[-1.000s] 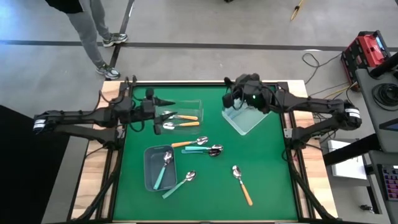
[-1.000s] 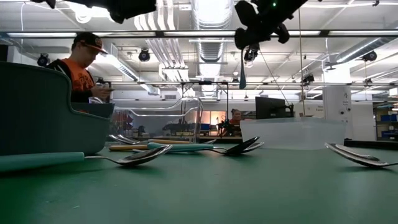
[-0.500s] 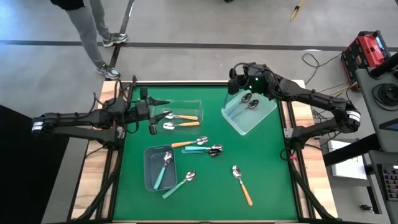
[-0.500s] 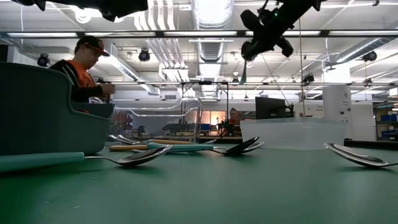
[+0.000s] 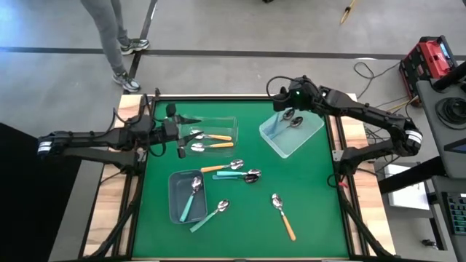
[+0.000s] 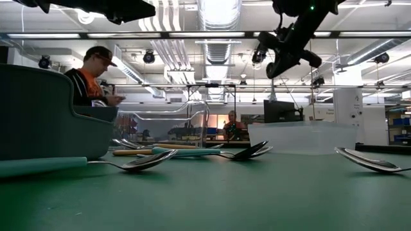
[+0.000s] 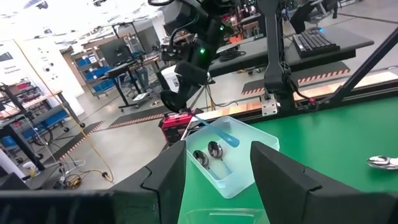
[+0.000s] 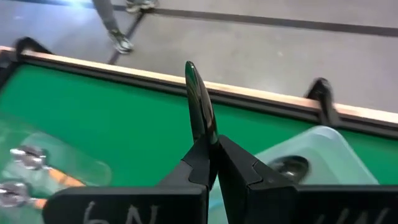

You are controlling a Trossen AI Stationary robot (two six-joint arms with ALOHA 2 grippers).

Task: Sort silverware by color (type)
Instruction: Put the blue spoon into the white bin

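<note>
Green felt point(image 5: 313, 211) covers the table, grey concrete floor beyond. Right gripper point(image 5: 280, 100), upper right of centre, pinches a dark blue-handled spoon point(image 8: 200, 106) over the pale clear tub point(image 5: 280, 145) holding two spoons. Left gripper point(image 5: 191, 129) hovers open at the clear bin point(image 5: 231, 121) with orange-handled spoons point(image 5: 211, 145). Others lie scattered mid-table. A person's legs point(image 5: 109, 33) stand upper left.

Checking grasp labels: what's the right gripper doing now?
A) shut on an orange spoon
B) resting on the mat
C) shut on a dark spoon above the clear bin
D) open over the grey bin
C: the right gripper is shut on a dark spoon, and the left wrist view shows it raised above the clear bin, which holds two spoons.
</note>
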